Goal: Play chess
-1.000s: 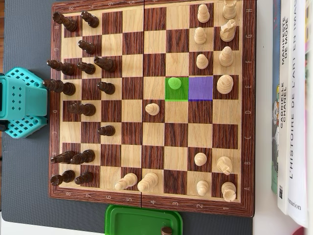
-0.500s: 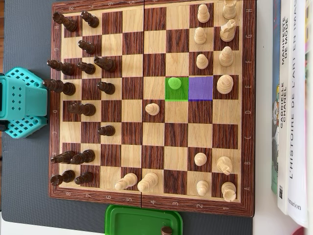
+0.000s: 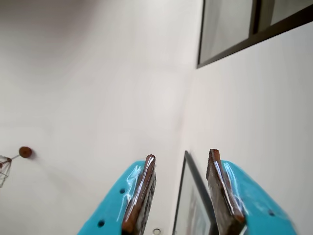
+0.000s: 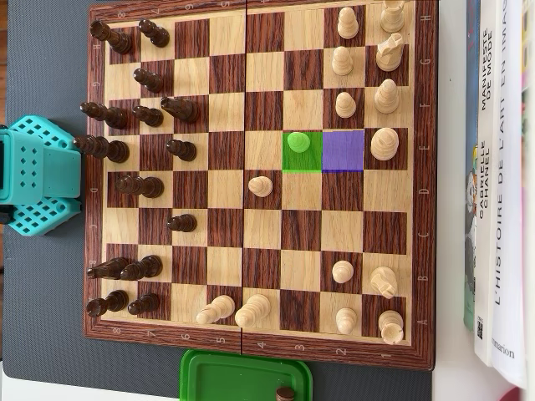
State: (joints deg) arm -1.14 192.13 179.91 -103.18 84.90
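Observation:
In the overhead view a wooden chessboard [image 4: 251, 344] lies flat, with dark pieces [image 4: 150, 115] along its left side and light pieces [image 4: 386, 96] along its right. One square is tinted green with a pawn [image 4: 298, 142] on it, and the square to its right is tinted purple [image 4: 343, 151] and bare. A light pawn [image 4: 261, 185] stands near the middle. The teal arm [image 4: 33, 175] sits off the board's left edge. In the wrist view my gripper [image 3: 182, 154] points up at a pale wall, open, with nothing between its fingers.
A green container [image 4: 242, 374] holding a dark piece [image 4: 286, 393] sits below the board. Books [image 4: 501, 184] lie along the right edge. The wrist view shows a dark picture frame [image 3: 195, 205], a window frame [image 3: 234, 29] and a small round lamp [image 3: 25, 152].

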